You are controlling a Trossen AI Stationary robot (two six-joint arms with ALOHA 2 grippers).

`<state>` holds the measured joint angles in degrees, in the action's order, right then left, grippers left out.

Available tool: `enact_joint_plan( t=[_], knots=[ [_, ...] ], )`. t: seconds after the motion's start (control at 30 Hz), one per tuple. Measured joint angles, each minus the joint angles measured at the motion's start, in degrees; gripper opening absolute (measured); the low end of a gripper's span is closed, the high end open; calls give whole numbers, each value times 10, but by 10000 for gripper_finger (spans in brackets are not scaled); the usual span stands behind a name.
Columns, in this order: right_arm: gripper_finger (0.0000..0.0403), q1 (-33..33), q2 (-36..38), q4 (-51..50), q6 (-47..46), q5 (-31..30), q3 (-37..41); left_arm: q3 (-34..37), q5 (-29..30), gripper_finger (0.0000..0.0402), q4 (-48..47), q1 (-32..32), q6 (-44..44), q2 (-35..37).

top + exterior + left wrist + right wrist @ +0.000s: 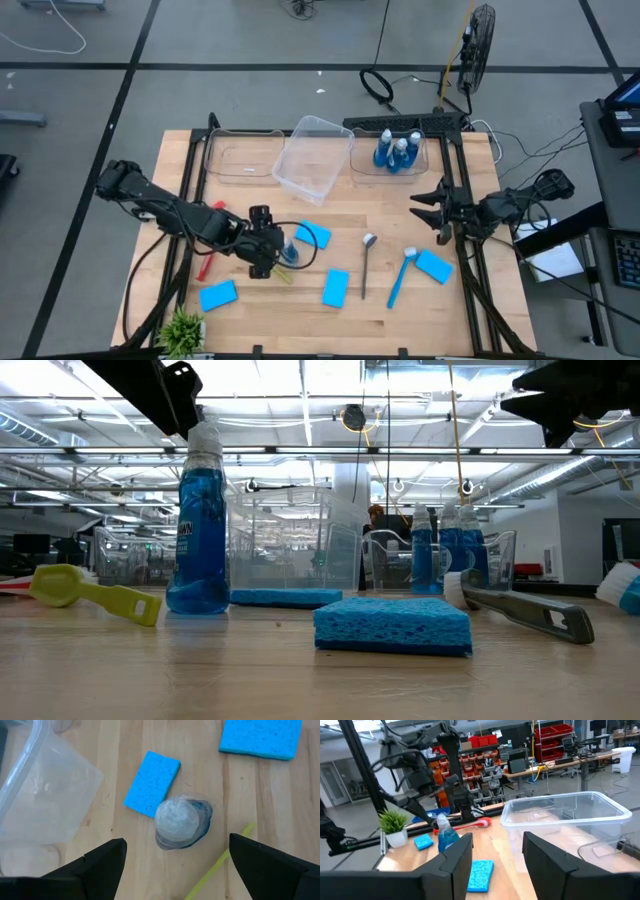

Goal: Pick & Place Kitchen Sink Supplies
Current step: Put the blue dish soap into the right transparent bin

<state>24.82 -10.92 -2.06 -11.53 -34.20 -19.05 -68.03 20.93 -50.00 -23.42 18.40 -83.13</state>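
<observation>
The left gripper point(272, 252) sits left of centre in the high view, above an upright bottle point(202, 520); its jaws stand wide open on either side of the pale cap, holding nothing, and the low view shows the gripper just over the cap at upper left. A yellow brush point(95, 593) lies on the counter point(390, 320) left of the bottle in the low view.

The right gripper point(428, 212) hangs at the right of the high view, raised off the counter, jaws partly open and empty.

In the high view four sponges lie in the lower half: one point(312, 236) just right of the bottle, one point(218, 295) at lower left, one point(336, 287) at lower centre, one point(435, 266) at lower right. A dark-handled brush lies right of centre, a blue brush point(400, 278) between it and the right sponge, and a red brush point(206, 266) left of the left gripper.

Three more bottles point(398, 151) stand in a bin point(432, 160) at upper right. A tilted bin point(312, 155) sits at upper centre, a flat bin point(240, 158) to its left. A plant point(183, 328) stands at the lower left corner
</observation>
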Motion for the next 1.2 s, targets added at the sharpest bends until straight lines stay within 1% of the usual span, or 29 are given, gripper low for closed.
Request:
enact_joint_plan(
  t=[0.23, 0.33, 0.43, 0.6, 0.73, 0.9, 1.03, 1.2],
  knots=[
    [160, 0, 0, -1, 2, 0, 0, 6, 8, 349, 6, 4, -52, -5],
    [160, 0, 0, -1, 2, 0, 0, 16, 0, 349, 5, 10, -60, -10],
    [160, 0, 0, 0, 2, 0, 0, 22, -3, 349, 37, 12, -64, -8],
    [160, 0, 0, 0, 2, 0, 0, 32, -2, 349, 69, 15, -95, -8],
    [160, 0, 0, 0, 2, 0, 0, 60, -21, 349, 106, 23, -104, -9],
    [160, 0, 0, 1, 2, 0, 0, 74, -40, 349, 138, 29, -110, -9],
    [160, 0, 0, 0, 2, 0, 0, 93, -44, 349, 180, 33, -129, -9],
    [160, 0, 0, 1, 2, -1, 0, 105, -44, 349, 186, 33, -138, -9]
  ],
)
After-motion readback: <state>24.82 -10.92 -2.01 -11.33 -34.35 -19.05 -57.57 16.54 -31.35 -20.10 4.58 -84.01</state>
